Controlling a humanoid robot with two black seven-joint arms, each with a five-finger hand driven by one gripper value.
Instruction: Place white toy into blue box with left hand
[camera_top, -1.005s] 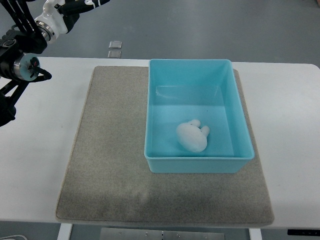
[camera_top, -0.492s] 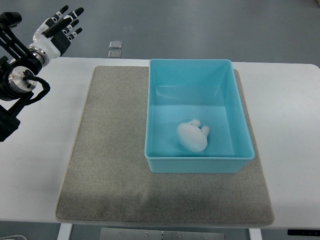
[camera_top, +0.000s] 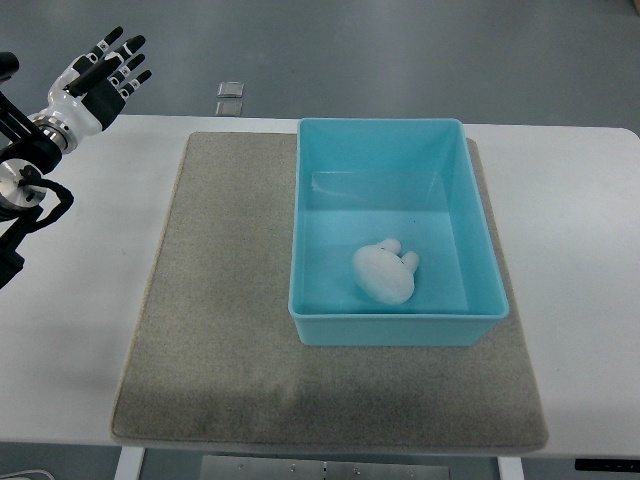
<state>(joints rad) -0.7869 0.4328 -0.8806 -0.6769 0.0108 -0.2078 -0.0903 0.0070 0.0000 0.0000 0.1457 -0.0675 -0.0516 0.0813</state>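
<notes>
- The toy (camera_top: 384, 273) is lying inside the box (camera_top: 305, 240), on its floor toward the near wall, so the placing looks done and the step in hand appears to be the retreat.
- The left hand (camera_top: 98, 72) is hovering at the far-left corner, above the table (camera_top: 80, 330) edge, fingers (camera_top: 128, 62) spread and holding nothing.
- The right hand is not showing.
- To do the retreat well, the arm should be travelling high and outward, keeping clear of the mat (camera_top: 220, 300) and the box rim, so nothing is getting nudged.
- The fingers are best kept loose and extended, so none is catching on anything.
- The box is sitting on the right part of the mat and needing no correction.
- Relative to the hand, the toy is lying well apart, to the right and nearer the camera, with bare mat and the box's left wall between them.
</notes>
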